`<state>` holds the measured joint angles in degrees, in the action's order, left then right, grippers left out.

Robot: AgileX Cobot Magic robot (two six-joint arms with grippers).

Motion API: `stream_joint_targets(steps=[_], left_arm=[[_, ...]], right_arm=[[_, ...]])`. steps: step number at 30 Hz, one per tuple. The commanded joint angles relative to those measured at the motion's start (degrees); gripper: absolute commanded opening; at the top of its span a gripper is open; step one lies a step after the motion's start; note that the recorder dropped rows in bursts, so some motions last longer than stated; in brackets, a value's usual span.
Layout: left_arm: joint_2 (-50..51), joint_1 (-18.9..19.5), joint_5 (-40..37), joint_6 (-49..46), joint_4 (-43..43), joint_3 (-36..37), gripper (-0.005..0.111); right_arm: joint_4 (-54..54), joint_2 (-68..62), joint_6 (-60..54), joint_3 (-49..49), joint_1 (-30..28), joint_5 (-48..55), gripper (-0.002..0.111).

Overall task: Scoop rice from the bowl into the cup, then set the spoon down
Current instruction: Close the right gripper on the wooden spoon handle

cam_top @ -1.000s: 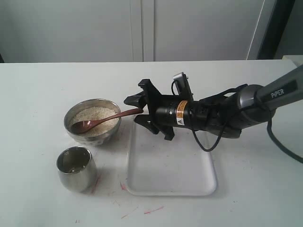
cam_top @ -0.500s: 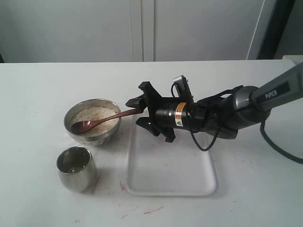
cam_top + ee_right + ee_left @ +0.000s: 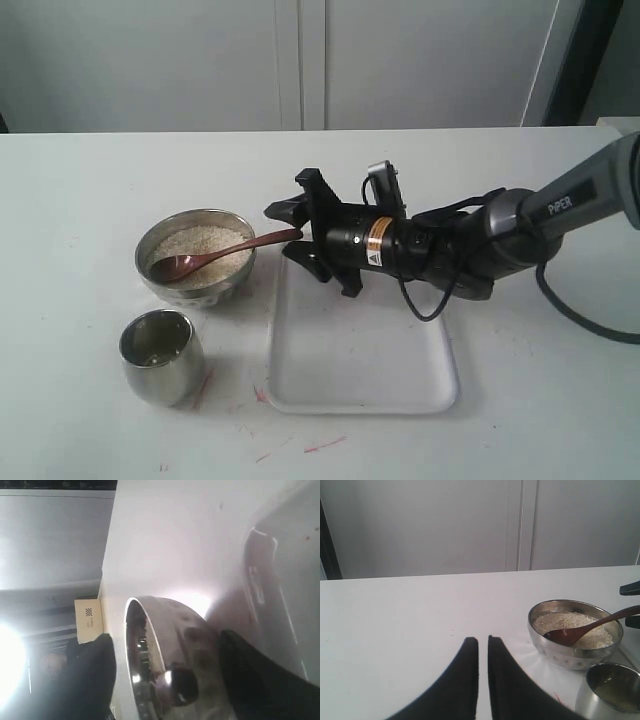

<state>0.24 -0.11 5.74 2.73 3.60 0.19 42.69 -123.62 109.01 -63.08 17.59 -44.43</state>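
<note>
The steel bowl point(image 3: 228, 283) stands left of centre, filled with rice point(image 3: 205, 241). The wooden spoon point(image 3: 222, 255) lies in it, scoop in the grains and handle sticking out over the rim to the right. My right gripper point(image 3: 290, 233) is open, one finger on each side of the handle's end without closing on it. The wrist view shows the handle tip point(image 3: 181, 685) between the spread fingers, beside the bowl point(image 3: 175, 625). The cup point(image 3: 160, 355) stands in front of the bowl. My left gripper point(image 3: 483, 641) is slightly open over bare table, left of the bowl point(image 3: 570, 655) and cup point(image 3: 612, 690).
A white tray point(image 3: 360, 360) lies right of the bowl, under the right arm's forearm. Small red marks dot the table near the tray's front edge. The table runs back to a white wall.
The right arm has settled slightly lower behind the gripper. The gripper stays open at the handle's end. The spoon, bowl and cup have not moved.
</note>
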Motion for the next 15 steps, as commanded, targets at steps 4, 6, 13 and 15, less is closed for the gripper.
stream_joint_targets(steps=[4,6,13,15], left_arm=[[-0.2,-0.1,0.3,0.1,0.2,-0.2,0.014],[-0.2,-0.1,0.3,0.1,0.2,-0.2,0.014],[-0.2,-0.1,0.3,0.1,0.2,-0.2,0.014],[-0.2,-0.1,0.3,0.1,0.2,-0.2,0.014]], right_arm=[[1.9,0.1,-0.8,-1.9,0.8,-0.8,0.045],[2.1,0.1,-0.8,-2.1,0.8,-0.6,0.041],[2.3,0.1,-0.8,-2.1,0.8,-0.6,0.022],[2.5,0.1,-0.8,-2.1,0.8,-0.6,0.016]])
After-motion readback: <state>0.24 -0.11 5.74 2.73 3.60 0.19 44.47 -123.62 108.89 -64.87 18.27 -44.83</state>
